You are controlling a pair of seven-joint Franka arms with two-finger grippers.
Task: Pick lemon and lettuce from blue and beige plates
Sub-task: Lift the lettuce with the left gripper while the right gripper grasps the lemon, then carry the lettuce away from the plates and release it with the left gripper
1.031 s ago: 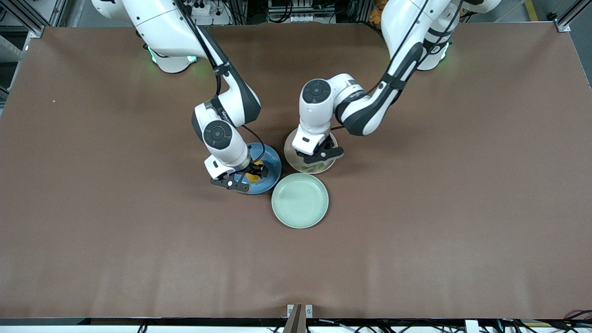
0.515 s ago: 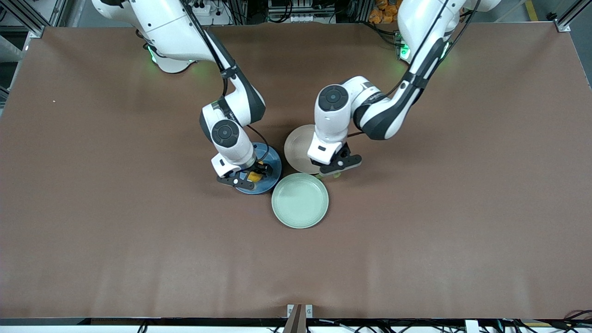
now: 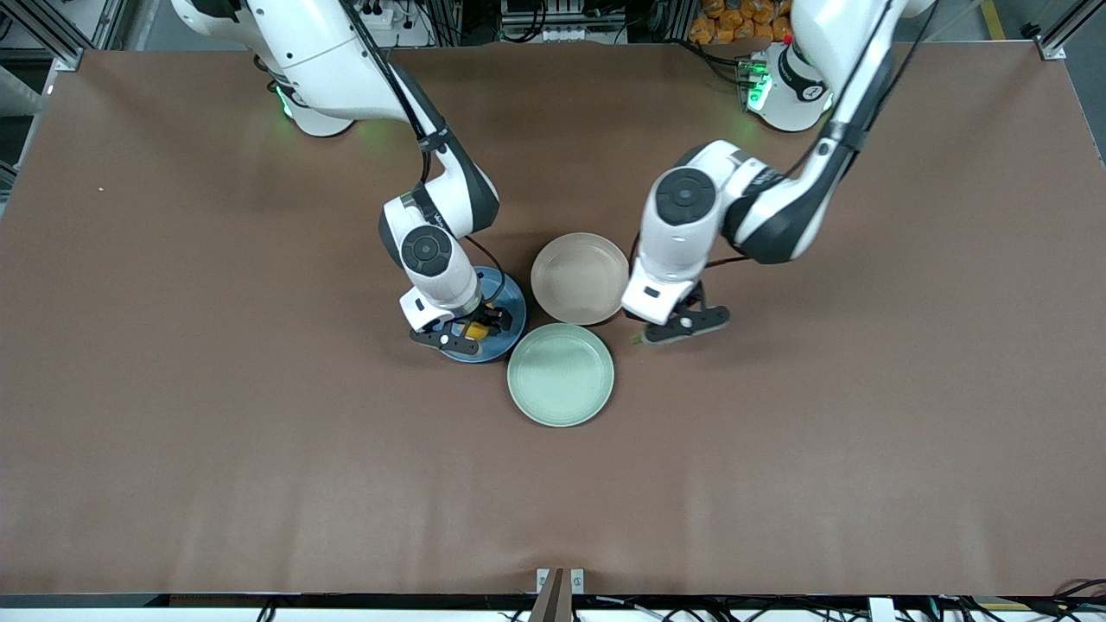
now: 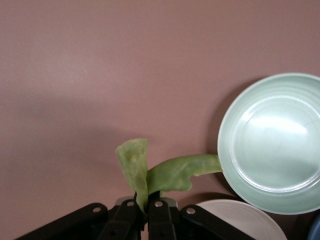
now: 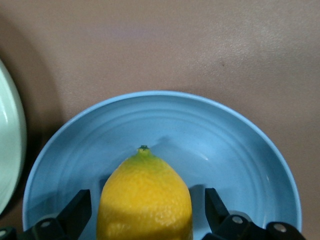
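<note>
Already the left gripper (image 3: 682, 328) has carried the lettuce (image 4: 160, 172) off the beige plate (image 3: 579, 278): a second ago it was down over that plate, and now it hangs over bare table just beside it, toward the left arm's end, clenched on the leaf, which droops from the fingertips in the left wrist view. That plate now lies bare, so half the picking looks done.

Meanwhile the right gripper (image 3: 462, 333) has barely shifted. It stays low over the blue plate (image 3: 511, 304) with its fingers (image 5: 75, 210) spread wide either side of the lemon (image 5: 145, 197), which still rests on the plate near its middle. Nothing is grasped there yet, so closing on the fruit and lifting seems to be the step left.

Counted: three plates clustered at the middle of the table, one blue, one beige and one mint-green plate (image 3: 561, 374), the last nearest the front edge and holding nothing; one lemon; one lettuce leaf; two grippers.
</note>
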